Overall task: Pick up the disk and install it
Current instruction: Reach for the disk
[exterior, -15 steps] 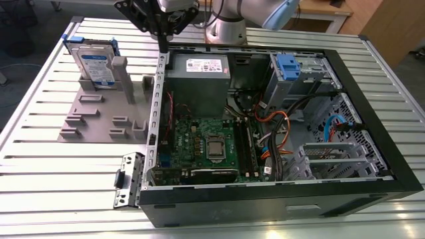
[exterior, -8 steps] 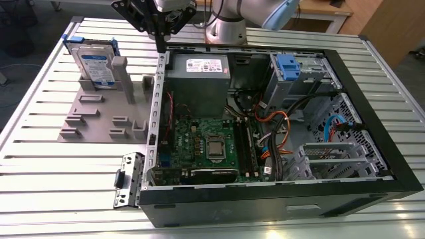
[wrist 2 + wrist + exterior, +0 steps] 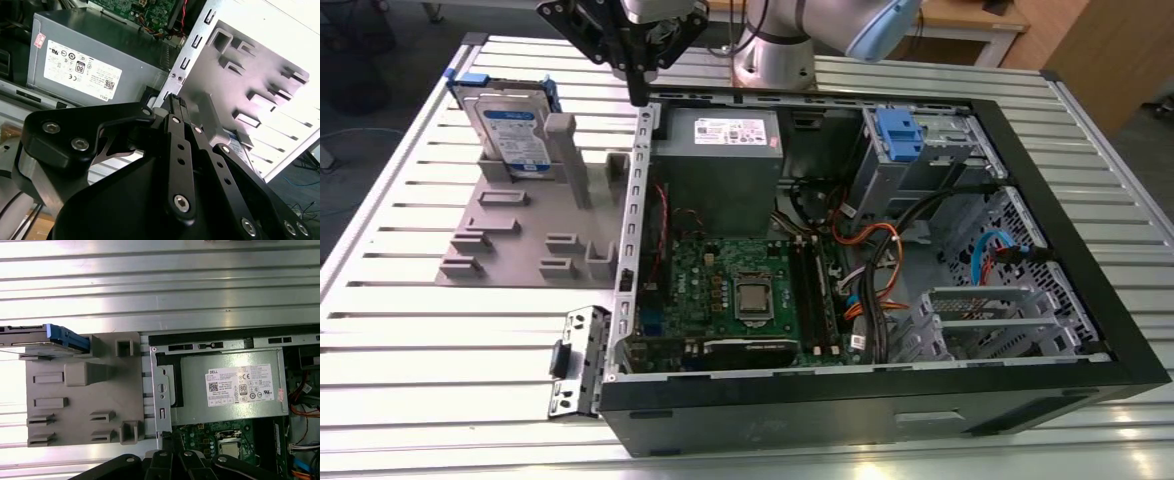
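Observation:
The disk (image 3: 511, 132) stands upright on its edge in a slot at the far end of the grey holder plate (image 3: 507, 235), its white-and-blue label facing the exterior view's front and its blue bracket around it. From above, in the first wrist view, the disk (image 3: 47, 335) shows edge-on with the blue bracket end. My gripper (image 3: 638, 96) hangs above the computer case's wall, to the exterior view's right of the disk and apart from it. Its black fingers (image 3: 174, 106) are pressed together, shut with nothing between them. In the first wrist view the gripper (image 3: 168, 439) hovers over that case wall.
The open computer case (image 3: 1067, 230) lies on the slatted aluminium table (image 3: 400, 330). Inside are a grey power supply box (image 3: 718, 160) with a white sticker, a motherboard (image 3: 734, 295), cables and a drive bay with a blue clip (image 3: 898, 132). The holder plate carries several upright grey pegs.

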### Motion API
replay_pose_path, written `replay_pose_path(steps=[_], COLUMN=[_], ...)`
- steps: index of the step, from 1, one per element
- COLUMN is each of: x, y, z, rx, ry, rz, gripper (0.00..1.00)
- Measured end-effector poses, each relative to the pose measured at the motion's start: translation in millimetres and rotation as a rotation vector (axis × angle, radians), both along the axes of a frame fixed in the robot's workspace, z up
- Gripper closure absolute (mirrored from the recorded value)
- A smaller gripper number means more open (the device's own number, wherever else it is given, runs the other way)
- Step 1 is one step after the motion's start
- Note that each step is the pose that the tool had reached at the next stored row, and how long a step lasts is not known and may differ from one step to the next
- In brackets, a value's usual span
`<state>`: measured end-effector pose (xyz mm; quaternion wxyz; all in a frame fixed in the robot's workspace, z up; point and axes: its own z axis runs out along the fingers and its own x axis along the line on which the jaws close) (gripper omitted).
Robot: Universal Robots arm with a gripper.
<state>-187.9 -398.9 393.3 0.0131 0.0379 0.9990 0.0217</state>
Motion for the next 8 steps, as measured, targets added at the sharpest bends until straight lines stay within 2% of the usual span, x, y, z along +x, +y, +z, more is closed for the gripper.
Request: replay_pose_path(steps=[8], x=[-3.5], y=[0.0], z=[0.0], rx=[0.0], ry=[0.0], rz=[0.0], gripper=[0.9])
